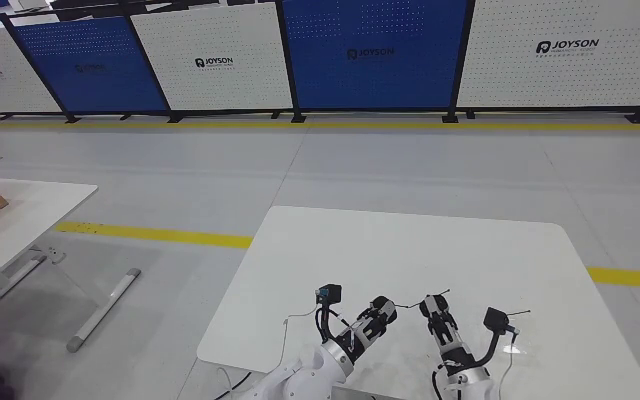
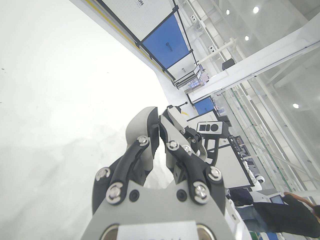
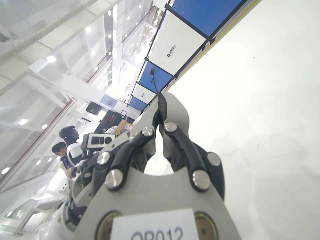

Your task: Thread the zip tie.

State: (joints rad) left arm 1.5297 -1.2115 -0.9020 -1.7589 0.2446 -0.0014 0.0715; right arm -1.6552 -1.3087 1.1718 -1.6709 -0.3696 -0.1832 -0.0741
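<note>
White table with rounded corners, standing on a pale grey floor.
The table [image 1: 400, 250] has a plain matte white top. Its far edge runs straight across from left to right, and its left edge slants outward toward the near left corner. A few tiny dark specks [image 2: 108, 71] lie scattered well apart on the surface. They are too small to tell what they are.

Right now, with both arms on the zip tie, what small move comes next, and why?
Probably swing the left gripper to curl its end of the zip tie toward the head. The right gripper is shut on it, head sticking out free, and the strap dips in a shallow V between them, so nothing looks threaded.
</note>
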